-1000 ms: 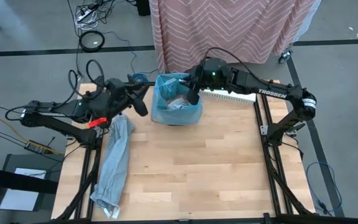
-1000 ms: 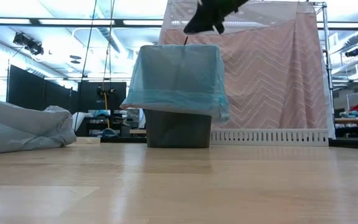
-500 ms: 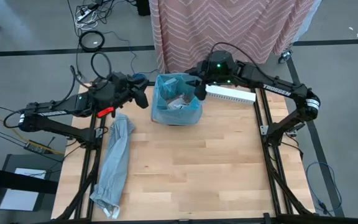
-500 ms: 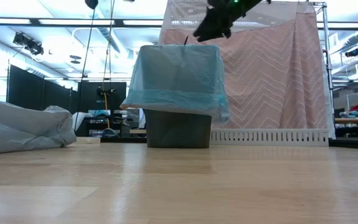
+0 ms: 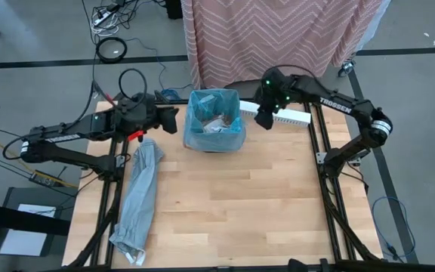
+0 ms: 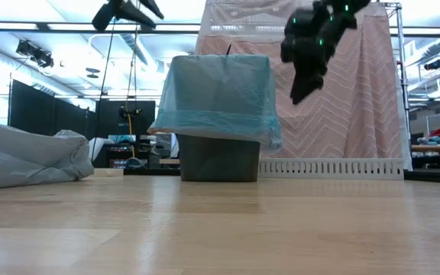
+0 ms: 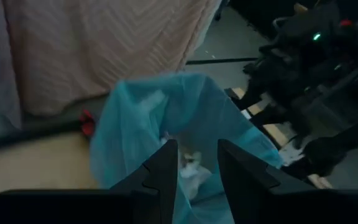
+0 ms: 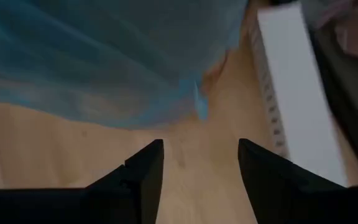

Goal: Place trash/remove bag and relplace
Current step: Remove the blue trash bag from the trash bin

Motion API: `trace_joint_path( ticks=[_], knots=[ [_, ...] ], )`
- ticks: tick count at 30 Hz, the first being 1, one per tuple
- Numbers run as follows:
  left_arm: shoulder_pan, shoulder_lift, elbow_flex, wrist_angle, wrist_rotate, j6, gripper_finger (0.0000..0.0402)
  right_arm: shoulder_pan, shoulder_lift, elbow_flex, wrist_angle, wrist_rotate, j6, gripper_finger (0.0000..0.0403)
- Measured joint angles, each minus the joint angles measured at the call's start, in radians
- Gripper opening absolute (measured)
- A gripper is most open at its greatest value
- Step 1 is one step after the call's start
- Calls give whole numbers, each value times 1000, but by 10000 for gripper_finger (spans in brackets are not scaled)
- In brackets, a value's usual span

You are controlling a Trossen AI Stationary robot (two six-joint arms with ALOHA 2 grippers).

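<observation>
We see the bag point(image 5: 214, 121) lining the small dark bin point(image 6: 218, 158) at the far middle of the table point(image 5: 225, 204), its blue rim folded down over the bin's upper part, with the trash point(image 5: 216, 125) lying inside it. Our right gripper point(image 5: 263, 119) hangs just beside the bin's right side, fingers spread and empty. Our left gripper point(image 5: 169, 115) hovers near the bin's left side, fingers parted around nothing. The risk we judge is a pinch that catches only thin film, so the liner tears or slips free; a one-sided pull could also tip the light bin and spill the scraps. The pale grey bag point(image 5: 137, 198) lies well apart at the left
</observation>
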Motion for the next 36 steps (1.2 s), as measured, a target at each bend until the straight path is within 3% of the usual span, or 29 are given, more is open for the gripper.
trace_joint_path(
  ticks=[9, 20, 28, 36],
  knots=[
    [-6, -103, -389, 444, 79, -300, 123, -5, 1, -212, 198, -52, 54, 194],
    [-62, -99, -734, 806, 12, -613, 123, -64, 1, -244, 233, -55, 45, 194],
    [-162, -88, -833, 846, -68, -758, 123, -118, 1, -244, 235, -80, 45, 193],
    [-205, 58, -839, 910, -72, -841, 123, -125, 1, -244, 262, -100, 48, 192]
  ],
)
